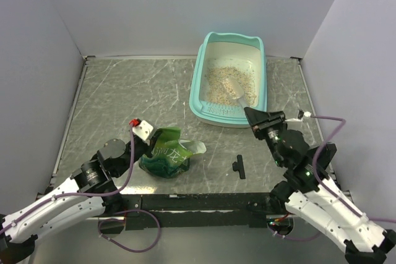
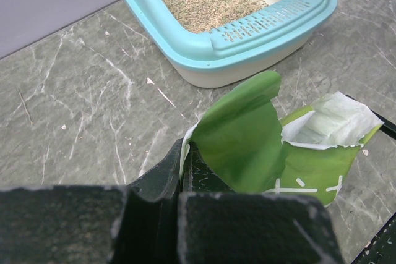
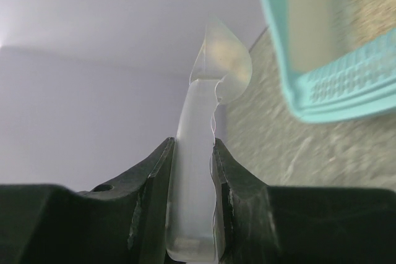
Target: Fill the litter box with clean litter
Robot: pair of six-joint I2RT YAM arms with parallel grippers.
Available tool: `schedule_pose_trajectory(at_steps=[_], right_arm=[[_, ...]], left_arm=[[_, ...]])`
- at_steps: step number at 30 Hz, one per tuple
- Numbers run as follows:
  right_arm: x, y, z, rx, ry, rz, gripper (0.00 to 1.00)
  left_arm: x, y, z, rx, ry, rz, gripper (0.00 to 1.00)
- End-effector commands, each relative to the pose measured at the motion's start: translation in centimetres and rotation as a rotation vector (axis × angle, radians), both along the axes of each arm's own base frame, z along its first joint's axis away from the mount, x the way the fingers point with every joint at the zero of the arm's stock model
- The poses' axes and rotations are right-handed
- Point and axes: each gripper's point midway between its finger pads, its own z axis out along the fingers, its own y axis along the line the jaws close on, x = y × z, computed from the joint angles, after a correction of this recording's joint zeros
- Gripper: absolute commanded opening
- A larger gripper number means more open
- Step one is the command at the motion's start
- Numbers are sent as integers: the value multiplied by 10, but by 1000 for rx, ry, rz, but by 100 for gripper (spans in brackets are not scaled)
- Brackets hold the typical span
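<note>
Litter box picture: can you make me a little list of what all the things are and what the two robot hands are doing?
litter box: teal tray, back of the table, right of centre
clean litter: beige grains covering part of the tray floor
left gripper: shut on the green pouch
green pouch: torn open at the top, near the table's front
right gripper: shut on the clear scoop, by its handle
clear scoop: bowl over the litter in the top view
small black part: lying on the table, untouched

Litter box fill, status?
Left gripper shut on green pouch. Right gripper shut on clear scoop. Litter box partly covered with litter. Small black piece on table between arms.
</note>
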Motion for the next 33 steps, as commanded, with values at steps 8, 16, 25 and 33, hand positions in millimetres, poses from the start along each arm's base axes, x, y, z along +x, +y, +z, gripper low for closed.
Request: schedule_pose_trajectory(at_steps=[8, 16, 25, 33], right_arm=[[105, -20, -8, -533, 138, -152, 0], [155, -24, -54, -1073, 421, 73, 0], [143, -23, -11, -1234, 316, 71, 0], [58, 26, 48, -999, 37, 405, 0]], left_arm=[[0, 9, 26, -52, -39, 31, 1], [-2, 9, 28, -85, -24, 28, 1], [-1, 10, 27, -79, -20, 36, 1], [-2, 6, 24, -71, -12, 19, 1]])
